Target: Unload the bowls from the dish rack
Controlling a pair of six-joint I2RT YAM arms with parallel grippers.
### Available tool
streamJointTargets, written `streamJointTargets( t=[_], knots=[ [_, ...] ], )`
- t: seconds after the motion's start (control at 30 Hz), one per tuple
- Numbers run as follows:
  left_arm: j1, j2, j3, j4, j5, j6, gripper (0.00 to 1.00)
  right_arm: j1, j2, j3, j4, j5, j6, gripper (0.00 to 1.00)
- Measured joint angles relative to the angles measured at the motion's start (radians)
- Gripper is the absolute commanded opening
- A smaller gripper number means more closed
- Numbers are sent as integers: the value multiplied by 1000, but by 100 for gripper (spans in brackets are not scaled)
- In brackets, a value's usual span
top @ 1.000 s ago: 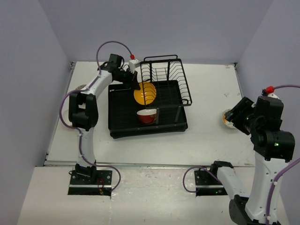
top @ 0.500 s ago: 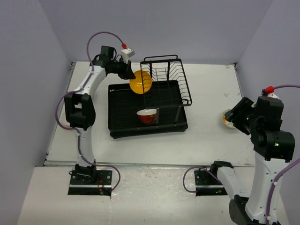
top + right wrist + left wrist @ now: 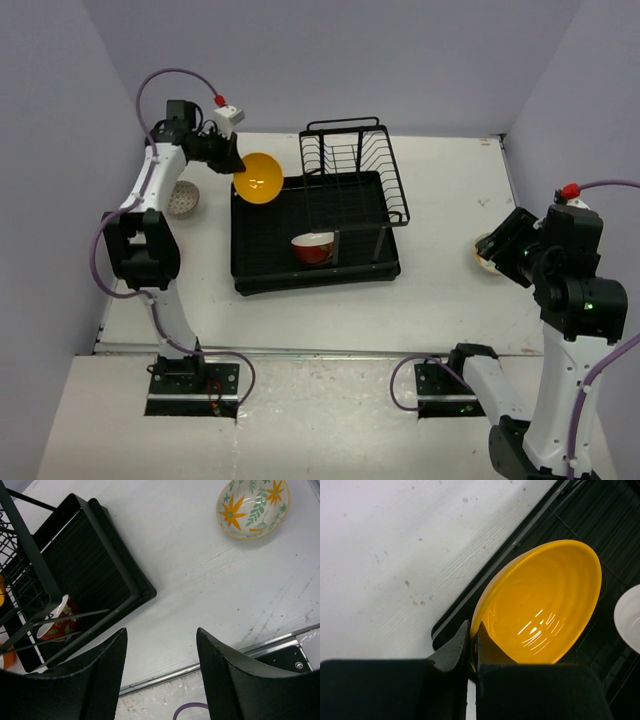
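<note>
My left gripper (image 3: 232,165) is shut on the rim of the yellow bowl (image 3: 258,178) and holds it tilted in the air over the back left corner of the black dish rack (image 3: 262,250). In the left wrist view the fingertips (image 3: 456,647) pinch the bowl (image 3: 540,600) at its rim. The red bowl (image 3: 314,247) sits in the rack's front, also seen in the right wrist view (image 3: 57,622). The white patterned bowl (image 3: 183,198) lies on the table to the left. The flowered bowl (image 3: 252,507) lies on the table to the right. My right gripper (image 3: 162,645) is open and empty, raised above the table. The orange bowl just shows at the left edge of the right wrist view.
The rack's upright wire basket (image 3: 352,160) stands at its back right. The right arm (image 3: 560,270) partly covers the flowered bowl in the top view. The table's metal front edge (image 3: 165,675) runs below the right gripper. Walls close in the left, back and right.
My left arm has lifted the yellow bowl out of the rack and carried it left, to the rack's back left corner. The right arm has not moved.
</note>
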Motion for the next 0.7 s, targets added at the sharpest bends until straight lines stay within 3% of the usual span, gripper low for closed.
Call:
streamJointTargets(
  t=[0.23, 0.5, 0.7],
  knots=[
    [105, -79, -11, -69, -47, 43, 0, 0, 19, 10, -1, -36, -8, 58],
    [309, -79, -10, -172, -169, 64, 0, 0, 72, 74, 7, -59, -42, 59],
    [430, -127, -118, -212, -254, 96, 0, 0, 99, 76, 37, -91, -63, 59]
  ],
)
